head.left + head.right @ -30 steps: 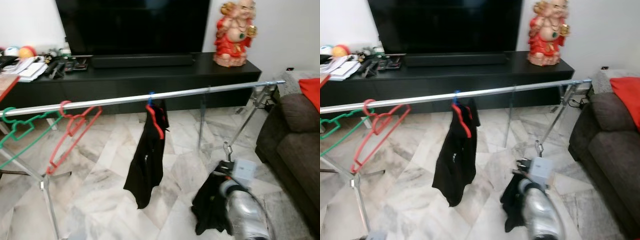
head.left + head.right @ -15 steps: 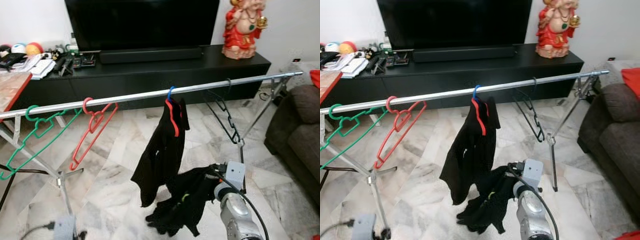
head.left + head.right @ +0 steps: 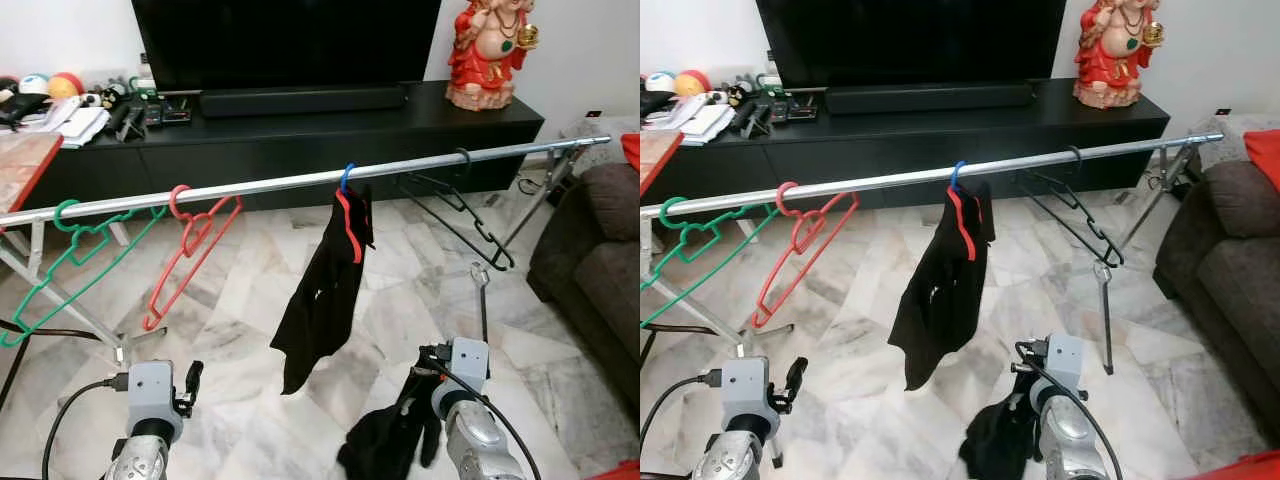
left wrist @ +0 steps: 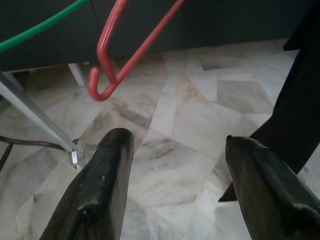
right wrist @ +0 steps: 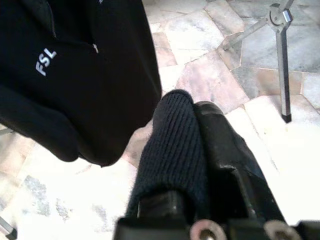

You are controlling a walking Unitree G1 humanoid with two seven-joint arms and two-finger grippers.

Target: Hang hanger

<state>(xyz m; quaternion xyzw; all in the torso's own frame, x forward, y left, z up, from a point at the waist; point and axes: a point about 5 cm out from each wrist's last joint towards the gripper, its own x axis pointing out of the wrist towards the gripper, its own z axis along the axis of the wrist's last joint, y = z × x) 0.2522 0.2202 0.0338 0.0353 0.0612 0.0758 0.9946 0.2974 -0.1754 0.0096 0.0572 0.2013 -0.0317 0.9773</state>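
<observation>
A silver rail (image 3: 250, 187) spans the room. On it hang a green hanger (image 3: 70, 240), an empty red hanger (image 3: 190, 250), a red hanger with a blue hook (image 3: 347, 205) carrying a black top (image 3: 325, 300), and an empty black hanger (image 3: 460, 205). Low in front of the rail, my right gripper (image 5: 195, 115) is shut on a dark knitted garment (image 3: 385, 445) that droops toward the floor. I cannot tell whether a hanger is inside it. My left gripper (image 4: 177, 145) is open and empty, low at the left, below the red hanger.
Behind the rail stand a black TV console (image 3: 300, 130) and a red statue (image 3: 490, 50). A brown sofa (image 3: 590, 250) is on the right. Rack legs (image 3: 482, 300) stand on the marble floor, and a cable (image 3: 30, 335) lies at the left.
The view has shifted. My right gripper has dropped lower with the dark garment. My left gripper has come into view at the lower left. The black hanger has swung rightward.
</observation>
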